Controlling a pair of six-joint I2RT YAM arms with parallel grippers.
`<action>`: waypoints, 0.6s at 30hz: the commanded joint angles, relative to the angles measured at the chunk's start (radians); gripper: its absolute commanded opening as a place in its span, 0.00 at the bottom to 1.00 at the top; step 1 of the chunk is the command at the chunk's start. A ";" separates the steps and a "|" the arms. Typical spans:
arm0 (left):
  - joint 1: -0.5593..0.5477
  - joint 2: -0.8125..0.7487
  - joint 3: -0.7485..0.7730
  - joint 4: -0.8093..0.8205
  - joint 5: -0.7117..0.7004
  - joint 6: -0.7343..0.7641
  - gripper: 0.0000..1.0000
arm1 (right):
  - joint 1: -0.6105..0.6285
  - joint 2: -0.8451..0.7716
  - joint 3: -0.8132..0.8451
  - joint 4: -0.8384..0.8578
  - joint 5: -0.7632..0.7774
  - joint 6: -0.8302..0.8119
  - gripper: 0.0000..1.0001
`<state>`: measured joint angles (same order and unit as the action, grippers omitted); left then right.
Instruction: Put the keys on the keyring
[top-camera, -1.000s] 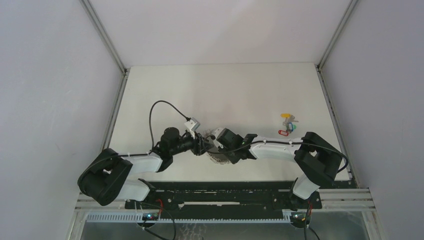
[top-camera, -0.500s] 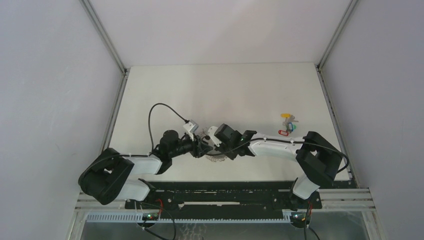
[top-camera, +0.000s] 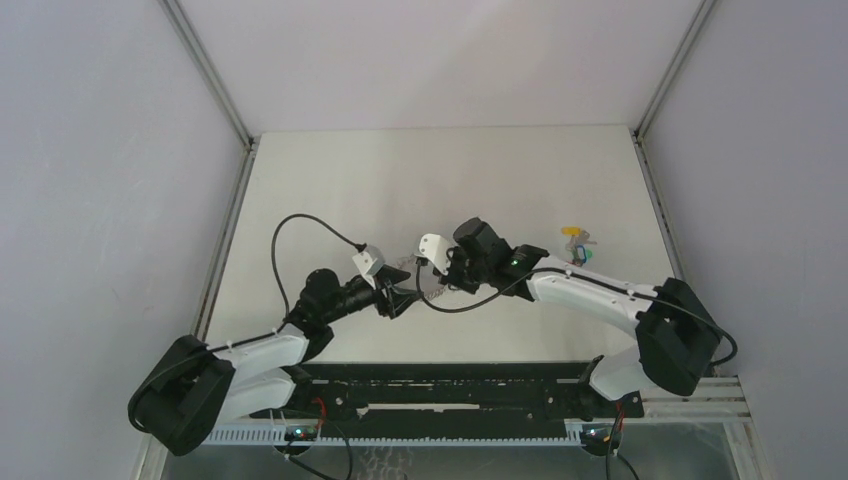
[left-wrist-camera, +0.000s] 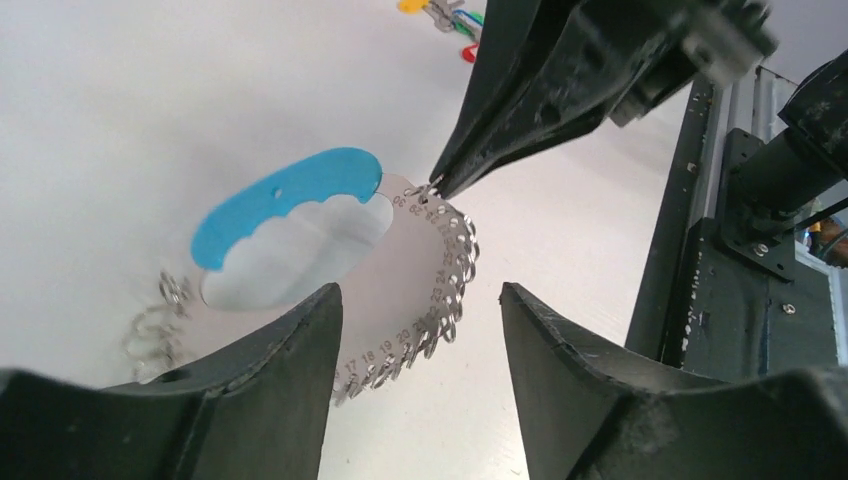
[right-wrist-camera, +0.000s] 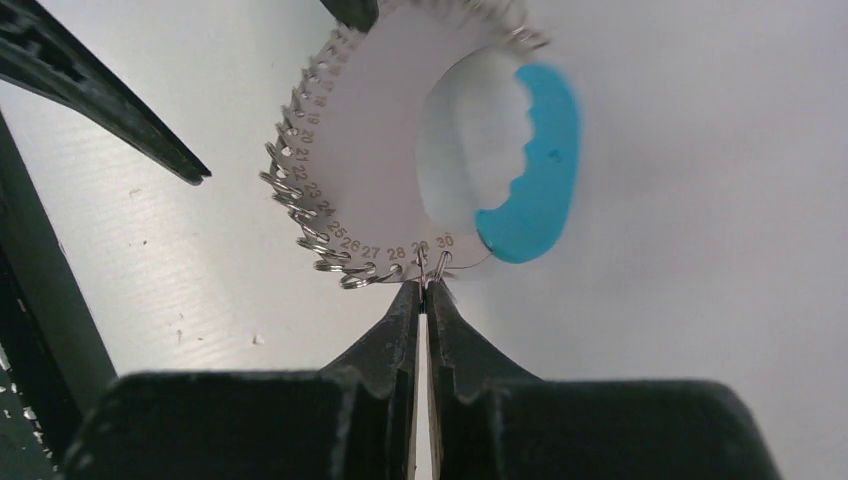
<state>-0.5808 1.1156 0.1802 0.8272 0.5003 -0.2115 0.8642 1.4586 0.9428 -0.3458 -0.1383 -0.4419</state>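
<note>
With the right fingers (right-wrist-camera: 404, 312) clamped shut on one loop of the keyring (right-wrist-camera: 365, 140) at their tips and the left fingers (left-wrist-camera: 305, 335) gaping wide just short of it, keys (top-camera: 577, 246) well beyond both, a steady, untwisting hold looked wisest.

Soft, even white light fills the top view; the table (top-camera: 330, 180) is bright, with only faint shadow beneath the arms. In the left wrist view the left gripper (left-wrist-camera: 420, 290) sits dark and soft-edged across the bottom, the keys (left-wrist-camera: 440, 14) at the top are blurred, and the keyring (left-wrist-camera: 285, 200) glints. In the right wrist view the keyring's engraved numbers read sharply at centre, its top edge smeared.
</note>
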 joint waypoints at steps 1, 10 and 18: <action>-0.005 -0.026 0.020 0.007 -0.009 0.083 0.66 | -0.030 -0.060 -0.003 0.096 -0.127 -0.123 0.00; -0.006 0.075 0.041 0.163 0.012 0.232 0.67 | -0.071 -0.051 0.007 0.100 -0.253 -0.219 0.00; -0.005 0.184 0.139 0.147 0.080 0.271 0.67 | -0.091 -0.023 0.010 0.102 -0.320 -0.276 0.00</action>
<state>-0.5823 1.2503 0.2237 0.9192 0.5365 0.0113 0.7826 1.4193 0.9371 -0.2989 -0.3931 -0.6773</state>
